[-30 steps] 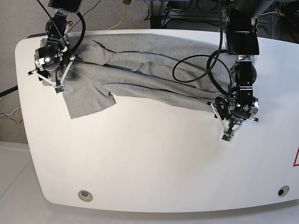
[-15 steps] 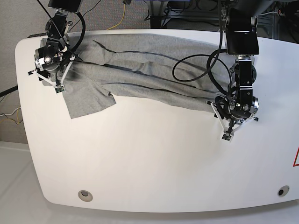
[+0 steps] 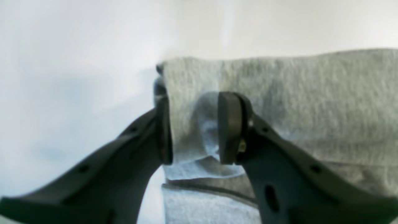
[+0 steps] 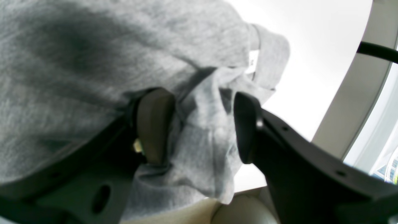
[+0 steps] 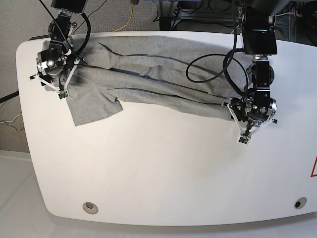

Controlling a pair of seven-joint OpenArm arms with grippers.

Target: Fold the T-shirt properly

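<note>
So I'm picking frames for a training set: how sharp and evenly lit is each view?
Base view: sharp, evenly lit, with soft shadows in the folds of the heather-grey knit T-shirt on the white table. Left wrist view: soft throughout, table washed out, left gripper blurred. Right wrist view: fabric fairly sharp, heavy shadow at upper left, bright background overexposed around the right gripper.

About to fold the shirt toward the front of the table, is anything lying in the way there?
Nothing visible does. The white table in front of the T-shirt is bare up to its front edge. Both hands already have fabric between their fingers, the left hand at one end and the right hand at the other.
</note>
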